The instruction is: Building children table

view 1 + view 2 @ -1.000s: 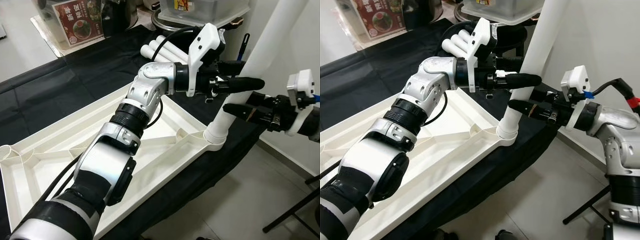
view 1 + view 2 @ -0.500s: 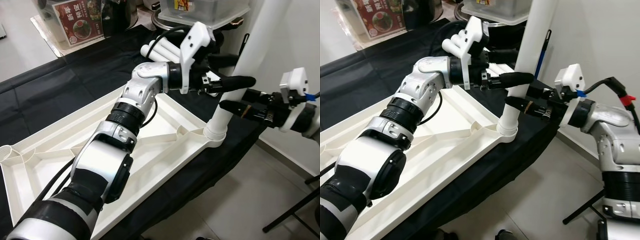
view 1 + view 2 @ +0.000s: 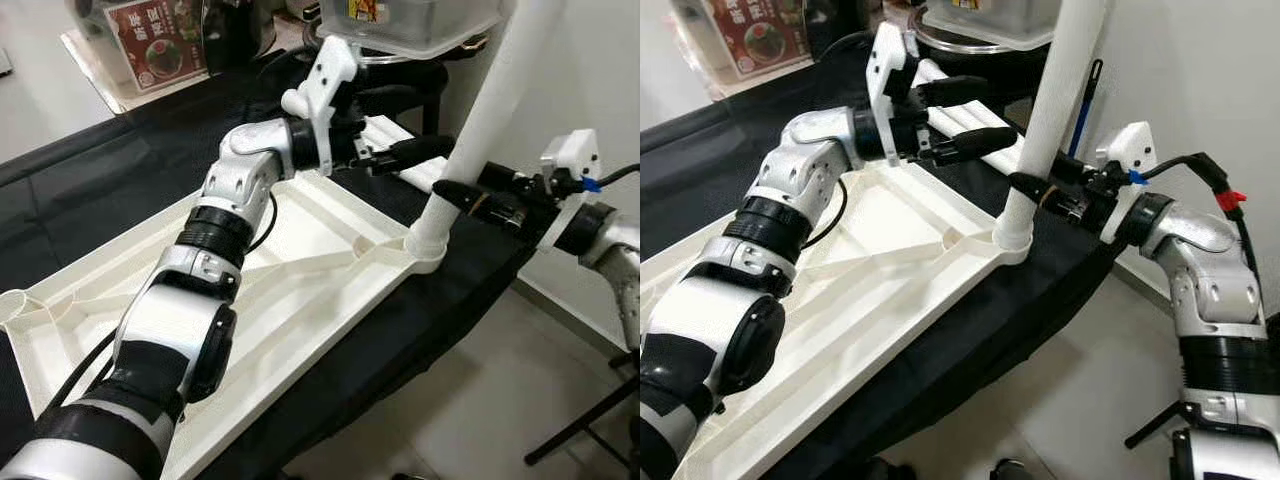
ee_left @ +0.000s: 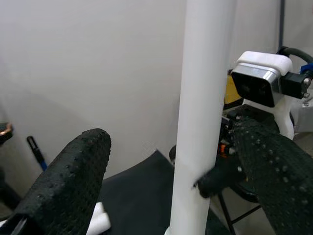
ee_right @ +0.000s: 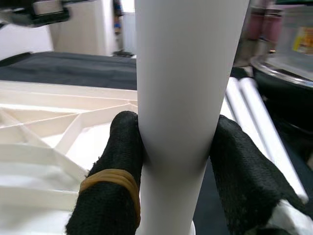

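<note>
The white table top [image 3: 300, 290] lies upside down on a black cloth. A white leg [image 3: 487, 110] stands tilted in its near right corner socket [image 3: 428, 250]. My right gripper [image 3: 455, 190] is shut on the leg low down, its fingers [image 5: 112, 186] pressed on both sides of the leg [image 5: 186, 73]. My left gripper [image 3: 998, 108] hangs open just left of the leg and apart from it. Through the gap between the left fingers [image 4: 68, 181] I see the leg [image 4: 203, 117]. Spare white legs [image 3: 960, 115] lie behind the left gripper.
A clear plastic box [image 3: 400, 20] on a metal pot stands at the back. A menu stand [image 3: 150, 45] is at the back left. The cloth-covered table edge [image 3: 400, 370] drops to a tiled floor on the right, where black stand legs [image 3: 590, 420] spread.
My left gripper has drawn back to the left, off the leg. The right gripper keeps its hold on the leg.
</note>
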Robot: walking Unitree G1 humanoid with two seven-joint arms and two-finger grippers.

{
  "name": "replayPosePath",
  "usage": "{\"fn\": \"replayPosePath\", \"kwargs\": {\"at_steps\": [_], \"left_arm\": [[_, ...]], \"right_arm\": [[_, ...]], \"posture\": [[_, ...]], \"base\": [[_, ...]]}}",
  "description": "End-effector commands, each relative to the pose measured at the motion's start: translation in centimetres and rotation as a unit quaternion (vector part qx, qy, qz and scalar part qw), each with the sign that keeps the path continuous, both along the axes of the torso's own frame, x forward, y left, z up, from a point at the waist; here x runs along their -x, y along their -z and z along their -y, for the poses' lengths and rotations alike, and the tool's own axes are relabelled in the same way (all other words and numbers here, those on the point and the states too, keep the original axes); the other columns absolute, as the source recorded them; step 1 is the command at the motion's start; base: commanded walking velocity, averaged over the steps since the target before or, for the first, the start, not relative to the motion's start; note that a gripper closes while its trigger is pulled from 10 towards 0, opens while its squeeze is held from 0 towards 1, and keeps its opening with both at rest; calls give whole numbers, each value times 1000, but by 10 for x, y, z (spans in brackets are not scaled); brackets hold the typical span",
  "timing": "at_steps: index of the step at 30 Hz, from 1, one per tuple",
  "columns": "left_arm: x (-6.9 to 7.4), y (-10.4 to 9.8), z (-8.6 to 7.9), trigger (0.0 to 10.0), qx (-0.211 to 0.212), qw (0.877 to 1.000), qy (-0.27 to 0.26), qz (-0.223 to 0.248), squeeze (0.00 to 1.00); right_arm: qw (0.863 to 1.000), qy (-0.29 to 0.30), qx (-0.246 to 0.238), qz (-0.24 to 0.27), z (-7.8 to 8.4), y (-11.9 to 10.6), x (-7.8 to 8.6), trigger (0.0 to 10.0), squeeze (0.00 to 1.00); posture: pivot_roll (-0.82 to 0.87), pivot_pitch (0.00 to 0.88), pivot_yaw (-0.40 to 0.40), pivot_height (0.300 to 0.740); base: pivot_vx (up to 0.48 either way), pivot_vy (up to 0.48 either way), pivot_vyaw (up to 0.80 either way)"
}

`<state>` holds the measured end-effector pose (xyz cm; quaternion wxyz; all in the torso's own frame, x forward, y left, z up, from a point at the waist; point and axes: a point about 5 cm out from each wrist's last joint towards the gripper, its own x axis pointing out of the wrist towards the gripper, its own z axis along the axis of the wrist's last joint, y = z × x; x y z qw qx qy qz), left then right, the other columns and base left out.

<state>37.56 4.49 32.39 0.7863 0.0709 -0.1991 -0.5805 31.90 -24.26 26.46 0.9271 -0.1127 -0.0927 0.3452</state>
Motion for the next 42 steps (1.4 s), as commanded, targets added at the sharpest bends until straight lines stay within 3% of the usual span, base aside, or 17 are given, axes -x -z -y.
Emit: {"fn": "replayPosePath", "kwargs": {"at_steps": [1,12,18,19,21,22,25,32,42], "left_arm": [[-1,5,-6,10000,-5,1000,-15,7,0],[5,26,-6,10000,3,1000,-24,-8,0],[10,44,-4,10000,-29,999,-28,-6,0],[13,61,-4,10000,-74,997,-38,4,0],[13,61,-4,10000,-74,997,-38,4,0],[15,73,-5,10000,-107,993,-52,13,0],[17,79,-7,10000,-118,991,-62,14,0],[23,85,-5,10000,-116,990,-75,19,0],[28,89,-2,10000,-107,990,-93,21,0]], "right_arm": [[999,41,1,-24,5,11,-4,0,0],[988,142,-7,-64,-9,29,-22,0,0],[984,163,-4,-70,-11,30,-26,0,0],[980,182,-8,-82,-11,32,-28,0,0],[980,182,-8,-82,-11,32,-28,0,0],[977,194,-9,-85,-11,32,-29,0,0],[973,208,-7,-100,-13,37,-29,0,0],[955,267,-18,-131,-15,51,-31,0,0],[947,280,-12,-154,-23,64,-30,0,0]], "posture": [[-76,153,63,740],[-77,157,63,740],[-77,158,64,740],[-75,160,64,740],[-75,160,64,740],[-75,161,63,740],[-75,163,61,740],[-76,166,55,740],[-79,163,51,740]], "base": [[0,0,0],[0,0,0],[0,0,0],[0,0,0],[0,0,0],[0,0,0],[0,0,0],[0,0,0],[0,0,0]]}}
